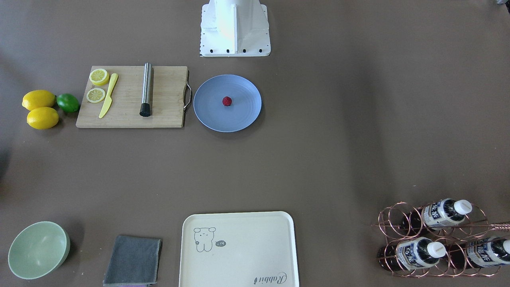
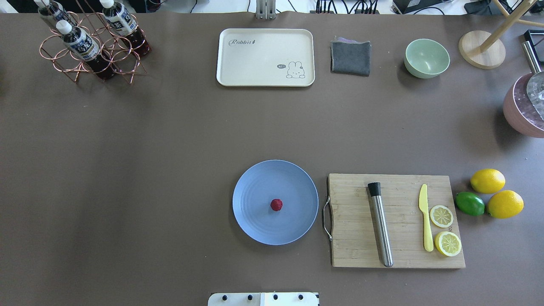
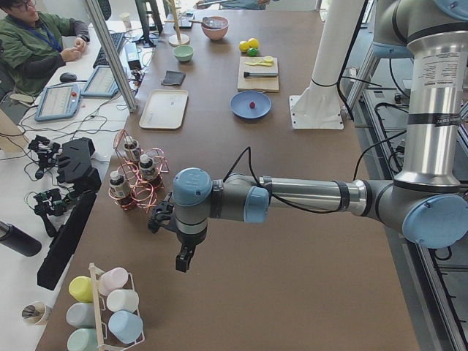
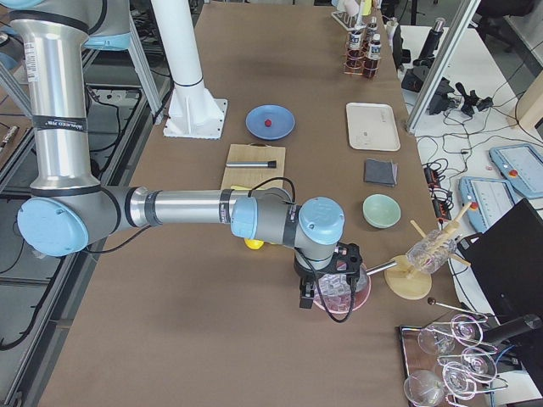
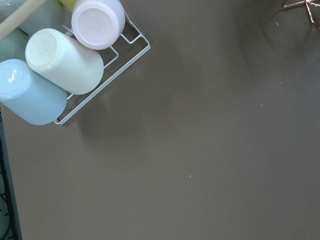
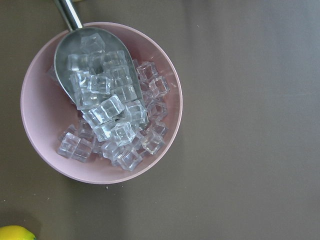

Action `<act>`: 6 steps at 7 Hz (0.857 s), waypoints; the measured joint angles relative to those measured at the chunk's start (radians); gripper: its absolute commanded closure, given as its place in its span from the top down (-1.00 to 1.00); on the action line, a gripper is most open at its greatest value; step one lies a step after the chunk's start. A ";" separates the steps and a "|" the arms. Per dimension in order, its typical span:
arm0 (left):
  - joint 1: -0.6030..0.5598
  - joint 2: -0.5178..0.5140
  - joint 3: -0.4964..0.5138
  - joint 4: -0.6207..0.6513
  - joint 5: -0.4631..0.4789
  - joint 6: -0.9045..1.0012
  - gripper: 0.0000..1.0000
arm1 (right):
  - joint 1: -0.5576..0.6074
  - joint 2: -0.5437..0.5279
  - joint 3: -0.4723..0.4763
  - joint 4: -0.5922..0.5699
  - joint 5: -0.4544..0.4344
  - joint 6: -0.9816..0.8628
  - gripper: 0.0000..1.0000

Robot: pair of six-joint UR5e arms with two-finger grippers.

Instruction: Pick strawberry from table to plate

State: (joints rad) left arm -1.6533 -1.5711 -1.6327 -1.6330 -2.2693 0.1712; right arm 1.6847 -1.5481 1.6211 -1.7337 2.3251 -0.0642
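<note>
The left jaws hang from the left arm (image 3: 307, 194) over bare desk (image 2: 127, 148), pointing down. They are spread wide open. Near them, toward the desk's end, stands a wire rack of pastel cups (image 5: 65, 60). On their other side is the copper rack of bottles (image 2: 91, 46).

Well apart from those jaws, toward the right, a cream tray (image 2: 265, 57) lies at the desk's far edge. The strawberry (image 2: 276, 205) sits in the middle of the blue-grey plate (image 2: 255, 221), far from both pairs of jaws and touched by neither.

Nearer the right jaws, a wooden board (image 2: 357, 229) carries a steel rod (image 2: 381, 229), a yellow knife (image 2: 426, 221) and two lemon slices (image 2: 442, 216). Just beyond the board are two lemons (image 2: 488, 180) and a lime (image 2: 469, 203).

The right jaws, on the right arm (image 4: 187, 206), hover just beside a pink bowl (image 6: 45, 125) of ice cubes (image 6: 115, 130) holding a metal scoop (image 6: 75, 50). They are spread wide open too.
</note>
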 measured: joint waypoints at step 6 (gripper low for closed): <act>0.006 -0.012 -0.010 -0.005 -0.003 -0.074 0.96 | 0.001 0.014 -0.014 0.013 0.000 0.003 1.00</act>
State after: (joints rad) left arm -1.6469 -1.5828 -1.6425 -1.6382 -2.2720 0.0967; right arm 1.6858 -1.5336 1.6070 -1.7211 2.3255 -0.0609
